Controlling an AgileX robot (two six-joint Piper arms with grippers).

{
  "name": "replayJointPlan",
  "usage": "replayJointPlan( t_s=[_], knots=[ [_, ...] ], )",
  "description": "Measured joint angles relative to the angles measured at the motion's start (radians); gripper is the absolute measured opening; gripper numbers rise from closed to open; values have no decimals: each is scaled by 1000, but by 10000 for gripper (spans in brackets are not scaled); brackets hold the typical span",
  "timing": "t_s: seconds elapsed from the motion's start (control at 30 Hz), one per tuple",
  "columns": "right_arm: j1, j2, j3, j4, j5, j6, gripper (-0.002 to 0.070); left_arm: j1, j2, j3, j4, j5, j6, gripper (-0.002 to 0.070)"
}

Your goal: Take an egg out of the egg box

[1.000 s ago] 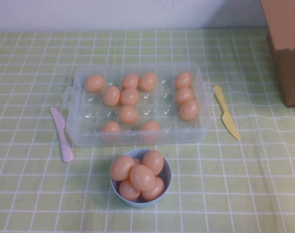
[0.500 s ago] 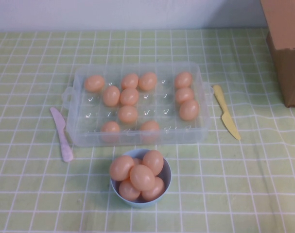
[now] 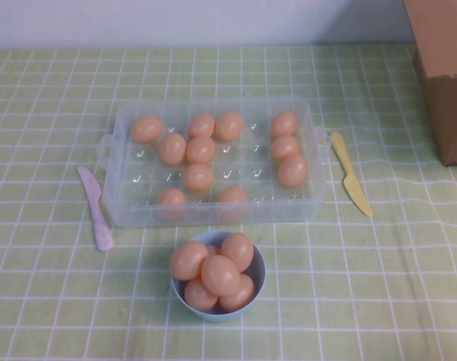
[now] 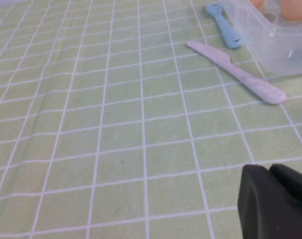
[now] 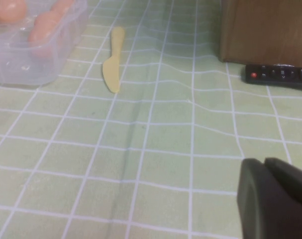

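Note:
The clear plastic egg box [image 3: 213, 102] stands in the middle of the table with several orange-tan eggs in its cells, such as one egg [image 3: 199, 177] near the middle. Neither gripper shows in the high view. In the left wrist view my left gripper [image 4: 268, 170] is shut and empty, low over the cloth, well apart from the egg box's corner [image 4: 275, 37]. In the right wrist view my right gripper [image 5: 264, 164] is shut and empty over the cloth, far from the egg box [image 5: 21, 59].
A light-blue bowl [image 3: 259, 280] heaped with eggs sits in front of the box. A pale pink knife [image 3: 97, 209] lies left of it, a yellow knife [image 3: 351, 174] right. A cardboard box [image 3: 446, 83] stands far right, a black remote [image 5: 277, 74] beside it. A blue handle is on the egg box's side.

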Motion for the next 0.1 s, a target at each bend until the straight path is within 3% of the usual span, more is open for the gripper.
replayJointPlan(
  t_s=[0.1],
  knots=[
    [0, 0, 0, 0, 0, 0, -17, 0, 0, 0, 0, 0, 0, -4]
  ],
)
